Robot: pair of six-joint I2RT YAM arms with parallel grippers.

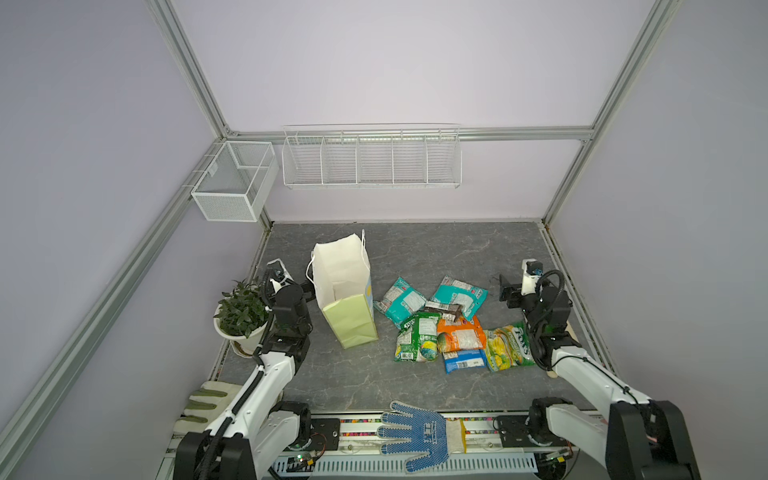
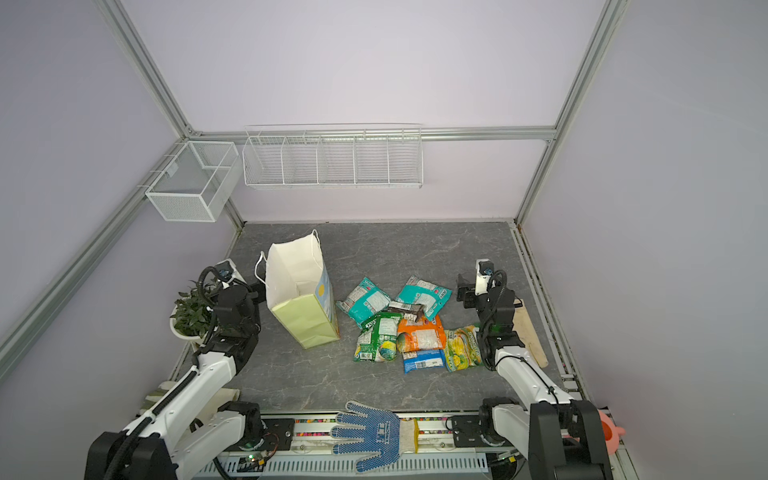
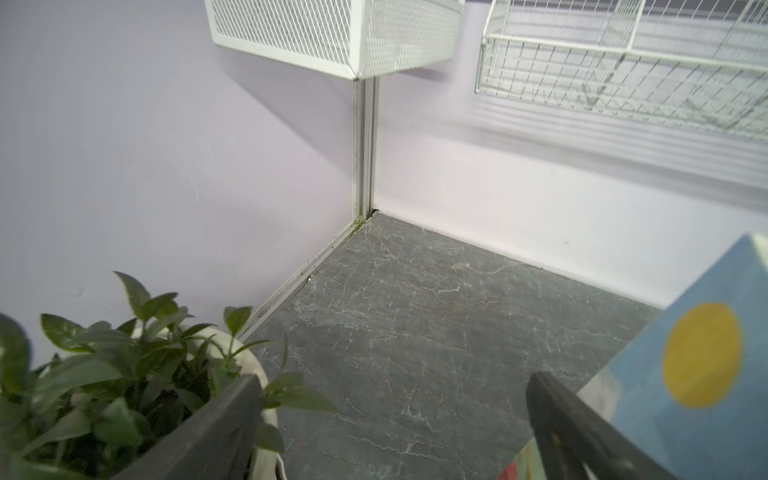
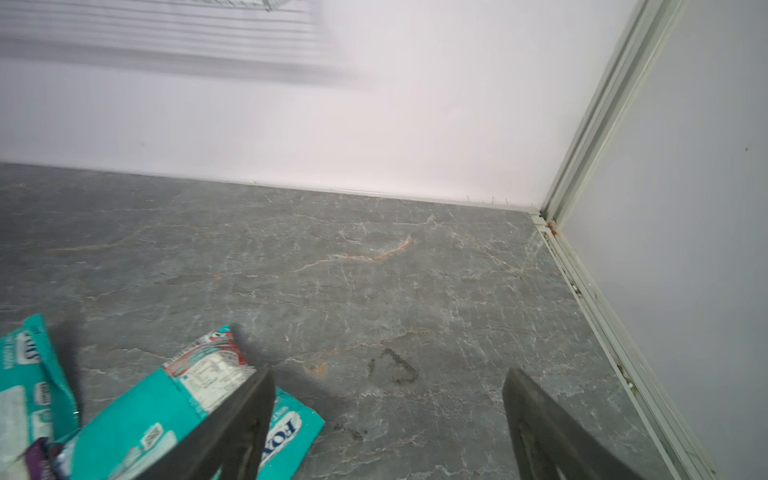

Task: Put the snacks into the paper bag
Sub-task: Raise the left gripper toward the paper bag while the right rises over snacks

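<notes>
The paper bag (image 1: 338, 274) stands upright, mouth skyward, long axis vertical. Snacks (image 1: 446, 328) lie heaped flat beside it. Left gripper (image 3: 395, 380) gapes empty between bag and potted plant (image 1: 243, 311); right gripper (image 4: 388, 374) gapes empty beyond the heap.

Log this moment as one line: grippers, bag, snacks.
left gripper: open, empty, beside bag | right gripper: open, empty, near snacks | bag: upright, no snack seen inside | snacks: piled on table
</notes>
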